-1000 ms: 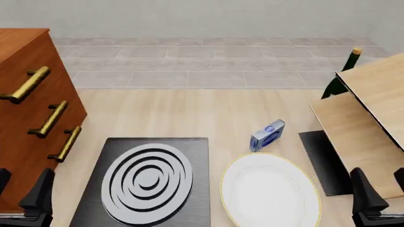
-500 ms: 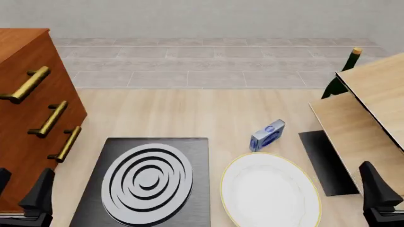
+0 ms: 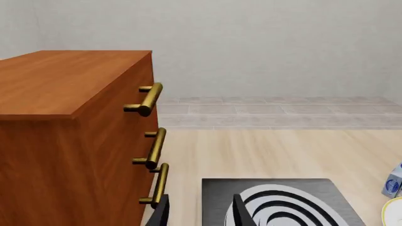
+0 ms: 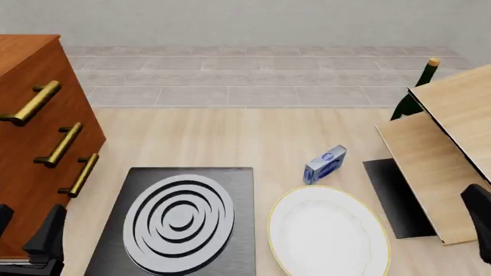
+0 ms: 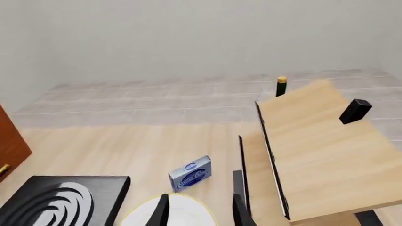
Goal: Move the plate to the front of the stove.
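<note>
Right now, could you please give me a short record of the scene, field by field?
plate: white with gold rim, flat on the table, right of the stove, not held
stove: dark slab with ringed burner, near left
small blue box: upright, just beyond the plate
left gripper: jaws apart, empty
right gripper: jaws apart, empty

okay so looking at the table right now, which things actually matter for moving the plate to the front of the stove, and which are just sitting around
Belongs to the job:
- plate, beside the stove
- stove
- right pincer, open off to the right of the plate

Just lying about:
- blue box
- wooden drawer cabinet
- green bottle
- wooden boards
- black mat
</note>
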